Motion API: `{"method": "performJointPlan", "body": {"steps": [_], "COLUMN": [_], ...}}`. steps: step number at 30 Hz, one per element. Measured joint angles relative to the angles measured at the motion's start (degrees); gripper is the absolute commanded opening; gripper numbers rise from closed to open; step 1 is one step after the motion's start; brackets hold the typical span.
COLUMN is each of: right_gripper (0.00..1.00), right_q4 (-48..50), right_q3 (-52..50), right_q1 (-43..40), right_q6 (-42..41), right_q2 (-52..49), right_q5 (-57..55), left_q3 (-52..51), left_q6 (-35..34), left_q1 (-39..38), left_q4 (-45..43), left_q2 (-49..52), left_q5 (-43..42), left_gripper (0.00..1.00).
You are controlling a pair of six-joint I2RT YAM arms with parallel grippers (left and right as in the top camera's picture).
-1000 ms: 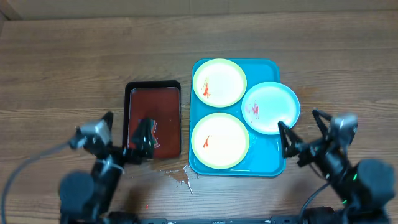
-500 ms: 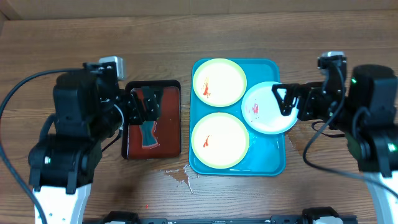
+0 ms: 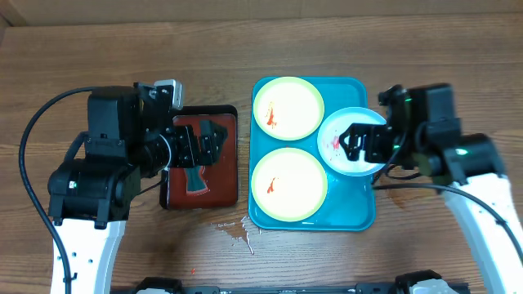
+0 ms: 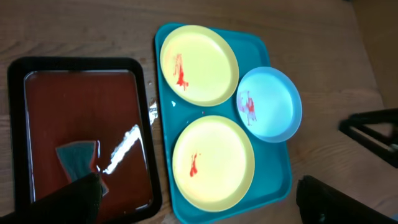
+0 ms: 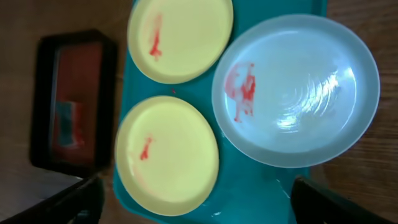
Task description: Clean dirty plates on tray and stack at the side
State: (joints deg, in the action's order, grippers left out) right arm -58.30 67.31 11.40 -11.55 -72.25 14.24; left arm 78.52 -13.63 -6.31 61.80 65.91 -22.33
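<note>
**Three dirty plates on the blue tray, unstacked, both grippers released**

The wood table (image 3: 425,49) carries two trays side by side with a gap between them. The blue tray (image 3: 356,206) sits right of the table's middle. The red tray (image 3: 222,189), smaller and black-rimmed, is off its left edge.

All the plates are on the blue tray, each lying flat.
- The yellow-green plate (image 3: 288,108) is in the tray's far left corner.
- The second yellow-green plate (image 3: 288,184) is in the near left corner. The two rims are just about touching.
- The light-blue plate (image 4: 270,102) is at the tray's right edge. It rides over the rim and overhangs the table.
- Each plate has a red smear on its pale centre.

Over the red tray, the left gripper (image 3: 209,145) has its jaws wide apart and holds nothing. Over the light-blue plate, the right gripper (image 3: 348,145) also has its jaws spread. Its wrist view shows the plate below, nothing between the fingers.

A teal sponge (image 4: 78,158) lies in the red tray toward its near left corner. The tray floor around it is glossy. A small splash (image 3: 234,231) is on the table just off the blue tray's near left corner.
</note>
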Motion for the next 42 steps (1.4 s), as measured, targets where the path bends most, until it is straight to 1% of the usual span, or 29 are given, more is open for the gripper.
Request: {"method": "performJointPlan", "body": {"steps": [4,5,6,7,10,11,13,14,18,19,21,24,28,29,30,33,36,38,42], "right_gripper": [0.86,0.84,0.80,0.75,0.55,0.52,0.39,0.37,0.38,0.38,0.41,0.40,0.29,0.22,0.13,0.04,0.04,0.04,0.04], "right_q4": [6.84,7.72,9.88,11.19,13.14,13.07,12.76,12.35,12.37,12.37,12.46,12.79,17.75,20.13,22.53,26.45,26.75,26.82,26.56], "right_q3": [-7.08,-8.11,-10.29,-11.50,-13.03,-13.03,-13.03,-13.03,-13.03,-13.03,-13.05,-13.53,-16.79,-18.01,-19.15,-20.61,-20.83,-20.83,-20.63], "right_q1": [2.69,2.91,2.99,2.99,3.04,3.17,4.00,4.76,8.41,9.27,10.64,12.09,12.76,12.81,12.79,12.74,12.70,12.72,12.96], "right_q6": [-3.13,-3.61,-4.35,-4.50,-2.29,-1.86,-0.68,0.04,-0.90,-1.51,-2.89,-5.09,-8.11,-8.79,-9.20,-11.19,-12.50,-12.68,-12.87], "right_q2": [-3.93,-4.72,-6.67,-8.11,-13.07,-14.19,-16.74,-17.94,-21.14,-21.55,-21.97,-21.99,-21.99,-21.99,-21.99,-21.66,-21.27,-21.22,-21.22], "right_q5": [-3.04,-3.19,-3.65,-4.00,-3.56,-3.13,-2.45,-2.29,-2.01,-2.08,-2.16,-2.21,-2.23,-2.29,-2.19,-3.28,-4.42,-4.83,-5.51], "left_q3": [0.07,0.07,0.09,0.09,0.11,0.13,0.17,0.17,0.20,0.20,0.20,0.20,0.20,0.22,0.22,0.24,0.24,0.24,-0.17], "left_q6": [0.55,0.57,0.57,0.57,0.57,0.57,0.57,0.57,0.57,0.57,0.57,0.57,0.57,0.57,0.57,0.57,0.55,0.48,-1.16], "left_q1": [0.00,0.00,0.00,0.00,0.00,0.00,0.00,0.00,0.00,0.00,0.00,0.00,0.00,0.00,0.00,0.00,0.00,-0.02,-0.02], "left_q4": [2.93,3.85,4.52,5.33,6.47,6.45,6.60,6.62,6.54,6.54,6.56,6.60,6.54,6.54,6.49,6.60,7.56,8.37,8.55], "left_q2": [0.00,0.00,0.00,0.00,0.00,0.00,0.00,0.00,0.15,0.35,0.90,2.05,3.30,3.58,3.82,4.48,4.98,5.38,6.56], "left_q5": [0.13,0.28,0.55,0.87,1.55,1.75,1.97,1.99,2.21,2.21,2.21,2.25,2.43,2.43,2.43,2.47,3.32,5.29,11.23], "left_gripper": [1.00,1.00,1.00,1.00,1.00,1.00,1.00,1.00,1.00,1.00,1.00,1.00,1.00,1.00,0.99,0.95,0.88,0.81,0.80]}}
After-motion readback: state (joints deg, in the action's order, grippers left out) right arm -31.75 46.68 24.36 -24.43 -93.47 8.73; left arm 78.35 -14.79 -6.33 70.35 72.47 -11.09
